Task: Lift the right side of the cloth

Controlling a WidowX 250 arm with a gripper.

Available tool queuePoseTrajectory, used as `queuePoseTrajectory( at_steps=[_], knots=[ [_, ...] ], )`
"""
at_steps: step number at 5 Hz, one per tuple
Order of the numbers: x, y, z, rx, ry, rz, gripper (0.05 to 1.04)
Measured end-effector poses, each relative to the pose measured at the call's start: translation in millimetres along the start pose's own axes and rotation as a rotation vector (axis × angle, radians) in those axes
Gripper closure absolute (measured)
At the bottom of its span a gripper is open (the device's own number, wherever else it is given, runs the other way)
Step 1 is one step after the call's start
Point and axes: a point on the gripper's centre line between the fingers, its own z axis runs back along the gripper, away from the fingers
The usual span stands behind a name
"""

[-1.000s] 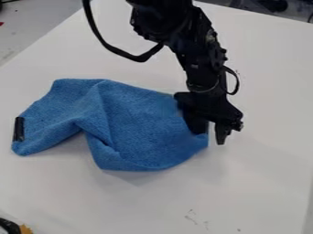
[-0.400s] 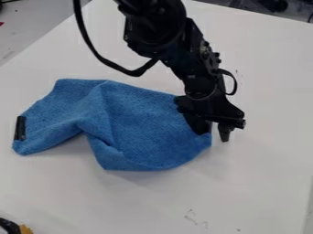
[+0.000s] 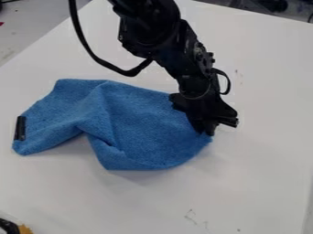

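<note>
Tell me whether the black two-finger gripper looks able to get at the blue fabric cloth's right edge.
Very likely yes: the black gripper is right at the blue cloth's right edge, with nothing in the way between them.

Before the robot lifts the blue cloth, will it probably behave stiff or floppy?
The blue cloth looks floppy, since it lies in soft folds. The right edge would probably rise first, with the rest sagging, because the end effector is at that edge.
</note>
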Motion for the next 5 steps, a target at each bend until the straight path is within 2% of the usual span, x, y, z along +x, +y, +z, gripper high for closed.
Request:
queuePoseTrajectory(
  at_steps=[1,2,3,4,5],
  knots=[
    [-1.8,1.4,4.2,0.033,0.097,-0.045,1.006],
    [16.8,8.0,48.7,0.133,0.109,-0.030,1.025],
    [36.2,32.9,93.0,0.197,0.043,-0.002,1.026],
    [35.5,80.7,119.6,0.238,-0.027,0.075,1.026],
    [6.6,129.5,132.5,0.260,-0.058,0.184,1.027]
  ],
)
